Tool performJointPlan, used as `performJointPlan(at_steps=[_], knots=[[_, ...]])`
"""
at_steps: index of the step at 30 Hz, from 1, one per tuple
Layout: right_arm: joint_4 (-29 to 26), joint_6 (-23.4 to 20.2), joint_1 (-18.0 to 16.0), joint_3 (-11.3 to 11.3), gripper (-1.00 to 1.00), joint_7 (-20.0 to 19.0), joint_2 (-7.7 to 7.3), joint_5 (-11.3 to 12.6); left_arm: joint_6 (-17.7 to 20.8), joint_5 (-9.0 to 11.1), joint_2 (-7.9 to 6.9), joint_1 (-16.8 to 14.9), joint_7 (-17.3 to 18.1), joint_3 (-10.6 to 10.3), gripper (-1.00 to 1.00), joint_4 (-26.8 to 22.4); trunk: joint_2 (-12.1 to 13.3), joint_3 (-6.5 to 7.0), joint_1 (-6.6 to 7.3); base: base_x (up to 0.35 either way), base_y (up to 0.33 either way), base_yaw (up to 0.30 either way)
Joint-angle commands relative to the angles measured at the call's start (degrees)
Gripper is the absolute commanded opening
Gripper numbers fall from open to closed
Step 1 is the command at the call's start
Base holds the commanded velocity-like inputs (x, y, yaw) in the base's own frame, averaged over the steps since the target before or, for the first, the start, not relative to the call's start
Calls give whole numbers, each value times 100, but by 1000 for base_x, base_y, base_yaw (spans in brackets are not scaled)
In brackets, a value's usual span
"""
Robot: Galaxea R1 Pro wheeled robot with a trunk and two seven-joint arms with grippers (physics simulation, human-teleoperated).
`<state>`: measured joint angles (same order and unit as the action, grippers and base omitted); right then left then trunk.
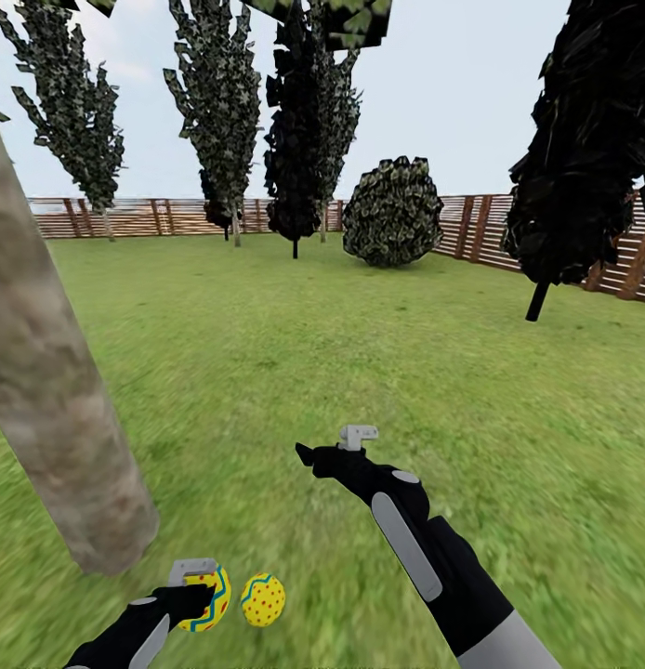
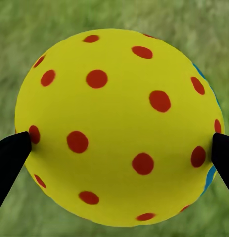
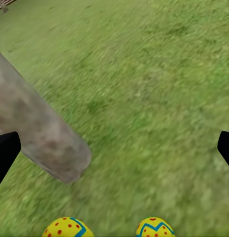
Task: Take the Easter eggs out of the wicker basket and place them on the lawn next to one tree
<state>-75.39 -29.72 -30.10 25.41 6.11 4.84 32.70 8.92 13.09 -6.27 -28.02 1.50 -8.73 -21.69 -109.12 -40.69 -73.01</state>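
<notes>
The tree's thick grey-tan trunk rises from the lawn at the left of the head view. My left gripper is shut on a yellow Easter egg with red dots, low beside the trunk's base. In the left wrist view this egg sits between the two black fingers. A second egg lies on the grass just right of it. My right gripper hangs open and empty above the grass; its wrist view looks down on the trunk and both eggs. The wicker basket is out of view.
Dark columnar trees and a round bush stand far ahead along the brown slat fence. Another dark tree stands at the right. Open grass stretches between me and them.
</notes>
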Motion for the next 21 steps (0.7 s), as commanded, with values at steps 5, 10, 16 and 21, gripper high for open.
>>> performJointPlan(at_steps=[5, 10, 16, 21], knots=[[-10, -13, -5, 11, 100, 57, -2, 59, 23, 62, -6, -1, 0, -32, -100, -12, -83, -74, -43, 2, 2, 0], [-11, 0, -5, 16, 100, 57, -8, 60, 14, 62, -6, -1, 0, -32, -100, -11, -284, -175, -153, 0, 0, 0], [-11, 105, -5, 15, 100, 56, -9, 55, -107, 62, -6, -1, 0, -32, -100, -11, -524, -283, -285, 0, 0, 0], [-11, 286, -5, 16, 100, 49, -12, 60, -224, 62, -15, -1, 0, -7, -100, -11, -725, -373, -395, 0, 0, 0]])
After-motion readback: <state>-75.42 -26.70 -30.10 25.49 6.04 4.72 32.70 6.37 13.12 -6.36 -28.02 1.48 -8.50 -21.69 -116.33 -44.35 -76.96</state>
